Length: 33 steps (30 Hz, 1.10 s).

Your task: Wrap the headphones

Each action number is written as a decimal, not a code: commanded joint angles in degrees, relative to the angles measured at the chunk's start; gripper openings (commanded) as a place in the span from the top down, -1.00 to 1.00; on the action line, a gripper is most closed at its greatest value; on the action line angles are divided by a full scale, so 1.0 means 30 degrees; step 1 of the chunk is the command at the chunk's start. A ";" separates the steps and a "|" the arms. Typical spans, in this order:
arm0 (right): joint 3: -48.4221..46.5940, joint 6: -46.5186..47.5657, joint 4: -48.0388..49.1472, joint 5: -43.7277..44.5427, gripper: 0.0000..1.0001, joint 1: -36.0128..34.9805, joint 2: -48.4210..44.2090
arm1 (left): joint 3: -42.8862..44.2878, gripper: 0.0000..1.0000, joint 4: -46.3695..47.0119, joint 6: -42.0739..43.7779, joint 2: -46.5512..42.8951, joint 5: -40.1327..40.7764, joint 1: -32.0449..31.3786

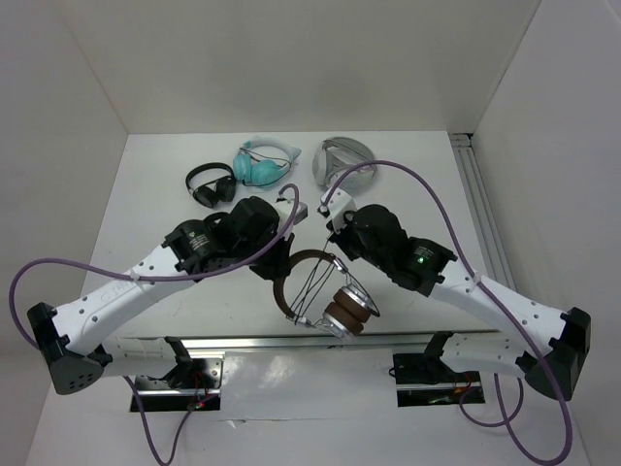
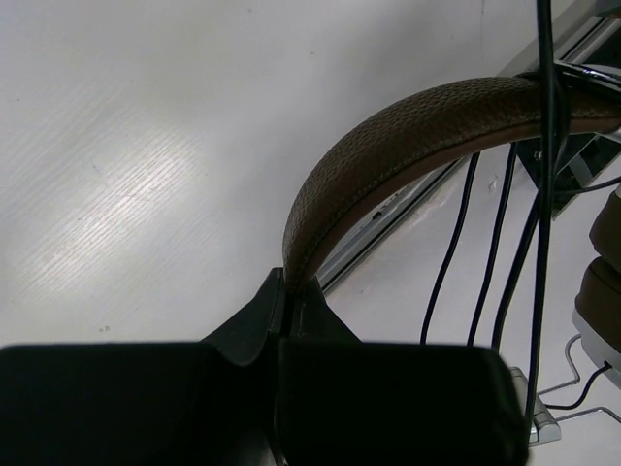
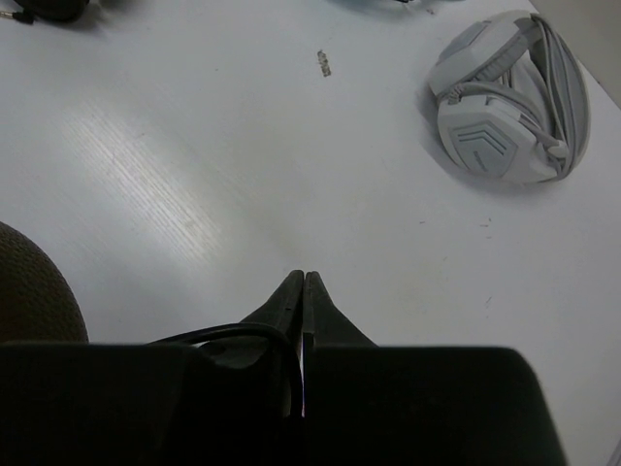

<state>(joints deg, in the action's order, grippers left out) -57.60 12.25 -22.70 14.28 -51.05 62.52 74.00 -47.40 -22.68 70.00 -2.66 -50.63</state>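
The headphones [image 1: 330, 296] with a dark brown headband [image 2: 408, 146], brown pads and silver cups hang above the table's near middle, cups toward the front. My left gripper [image 2: 291, 282] is shut on the headband's middle; in the top view it sits at the band's left [image 1: 275, 254]. The thin black cable [image 2: 500, 243] runs in several strands across the band. My right gripper [image 3: 304, 282] is shut on the cable, which loops between its fingers [image 3: 233, 335]; in the top view it is above the band's right [image 1: 335, 233].
Small black headphones [image 1: 212, 183], teal headphones [image 1: 264, 163] and silver-grey headphones [image 1: 342, 161] lie at the back; the grey pair also shows in the right wrist view [image 3: 509, 97]. A metal rail [image 1: 291, 342] runs along the near edge.
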 commanded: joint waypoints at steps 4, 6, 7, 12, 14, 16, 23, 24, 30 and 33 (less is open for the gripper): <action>0.0712 0.0252 0.2439 -0.0249 0.54 0.0756 -0.0421 | 0.0881 1.00 -0.0461 0.0088 -0.0569 -0.0052 -0.0291; 0.1034 0.0252 0.2848 -0.0046 0.44 0.0756 -0.0421 | 0.1260 1.00 -0.0461 0.0088 -0.0774 -0.0052 -0.0291; 0.1298 0.0252 0.3139 0.0159 0.37 0.0756 -0.0247 | 0.1262 1.00 -0.0635 0.0088 -0.0948 -0.0052 -0.0291; 0.1506 0.0252 0.3377 0.0161 0.27 0.0932 0.0600 | 0.1995 1.00 -0.1279 0.0088 -0.1155 0.0563 -0.0291; 0.1506 0.0252 0.3377 -0.0013 0.24 0.1106 0.0837 | 0.2374 1.00 -0.1542 0.0088 -0.1330 0.1001 -0.0291; 0.1506 0.0077 0.3551 -0.0218 0.16 0.1310 0.1042 | 0.2549 1.00 -0.1838 0.0088 -0.1330 0.1468 -0.0291; 0.1682 -0.0275 0.4107 -0.0630 -0.10 0.2219 0.1628 | 0.3311 1.00 -0.2480 0.0088 -0.1740 0.1645 0.0088; 0.1914 -0.0275 0.4109 -0.0630 -0.10 0.2395 0.1630 | 0.3313 1.00 -0.2772 0.0088 -0.1740 0.1647 0.0090; 0.2734 -0.0451 0.5074 0.0888 -0.10 0.2748 0.1806 | 0.3489 1.00 -0.4907 0.0264 -0.0132 0.3314 0.0616; 0.2912 -0.0832 0.5603 0.0719 -0.13 0.3565 0.1574 | 0.2936 1.00 -0.5498 0.0264 0.0688 0.4369 0.0617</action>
<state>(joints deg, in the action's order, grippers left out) -49.17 11.09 -11.25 14.70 -42.41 67.81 82.54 -61.91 -22.33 69.97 7.07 -49.19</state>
